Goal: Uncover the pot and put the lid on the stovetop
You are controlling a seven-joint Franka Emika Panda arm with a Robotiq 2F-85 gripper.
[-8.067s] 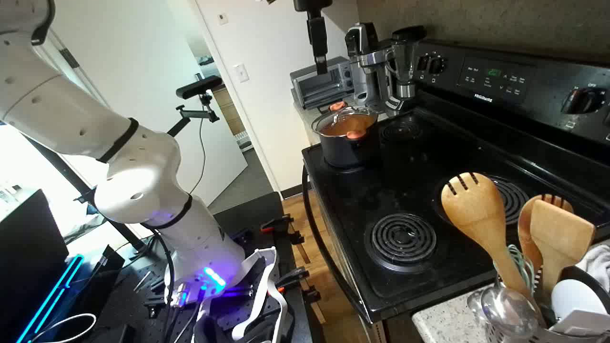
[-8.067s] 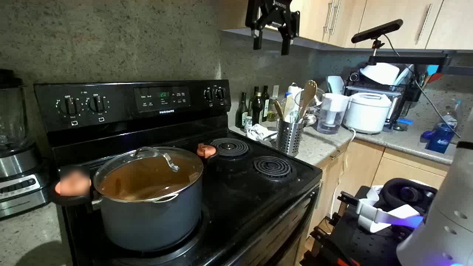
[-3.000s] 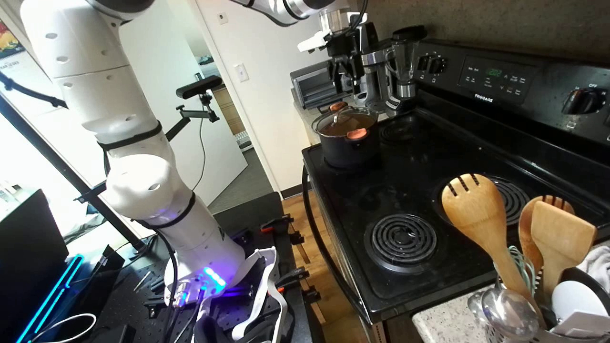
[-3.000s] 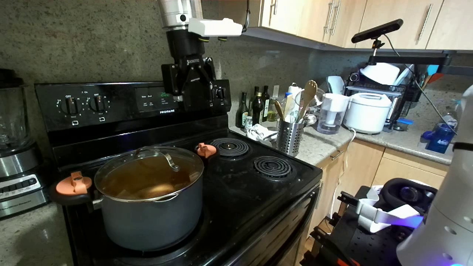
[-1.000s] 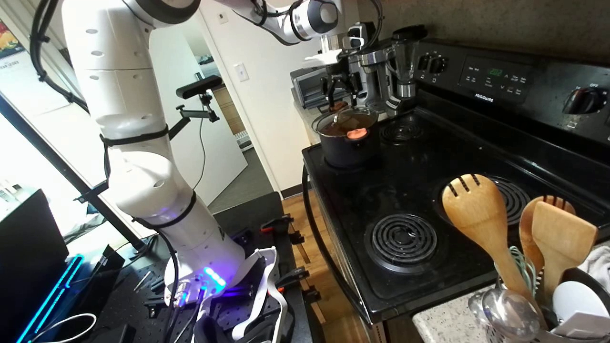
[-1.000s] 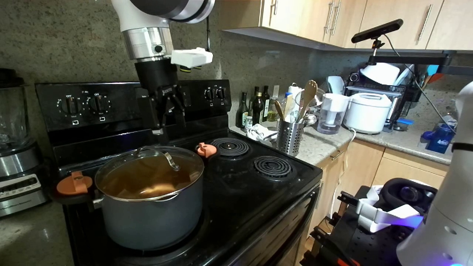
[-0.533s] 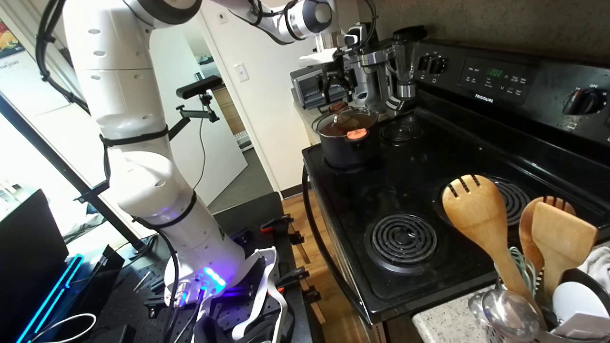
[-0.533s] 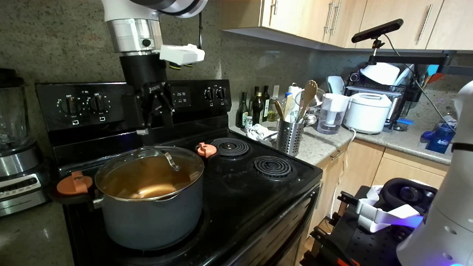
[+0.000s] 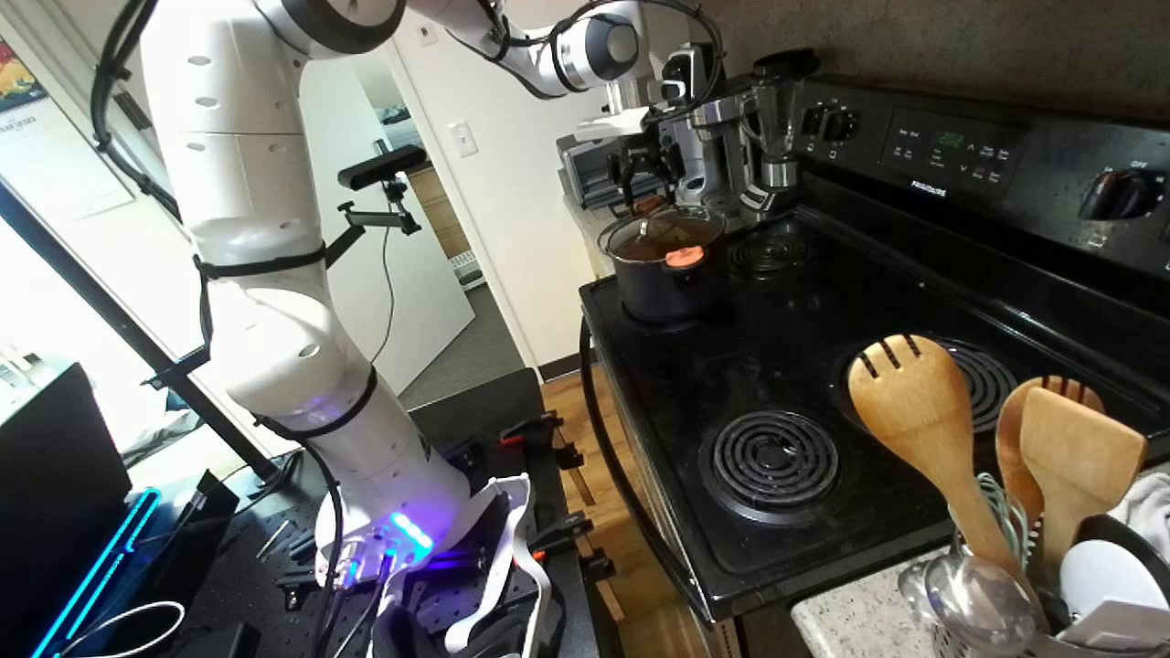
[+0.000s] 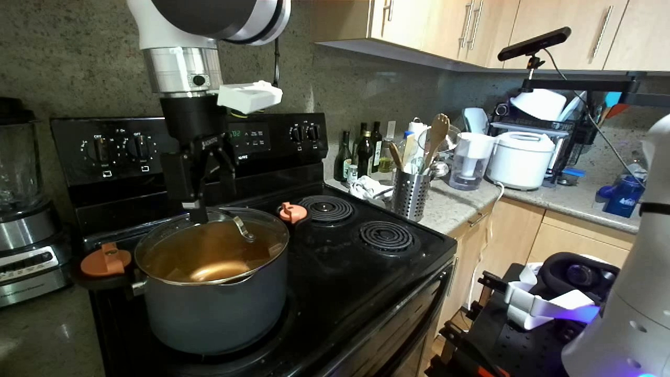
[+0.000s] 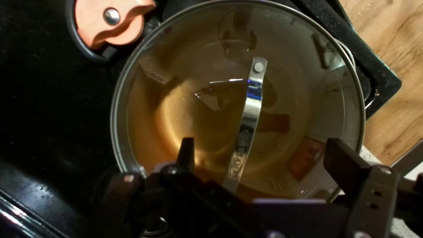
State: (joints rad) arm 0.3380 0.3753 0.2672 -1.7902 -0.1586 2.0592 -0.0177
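clear lid point(image 11: 228, 109) covers grey pot point(image 10: 214, 317), seemingly amber inside.

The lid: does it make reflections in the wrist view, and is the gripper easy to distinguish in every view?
In the wrist view, the lid mirrors several shapes, and a golden glow shows left of its handle; the gripper is mostly dark there; in an exterior view, its black body nearly merges with the control panel.

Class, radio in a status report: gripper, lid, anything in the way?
Gripper open above metal handle. Glass lid seated on grey pot. No obstruction seen.
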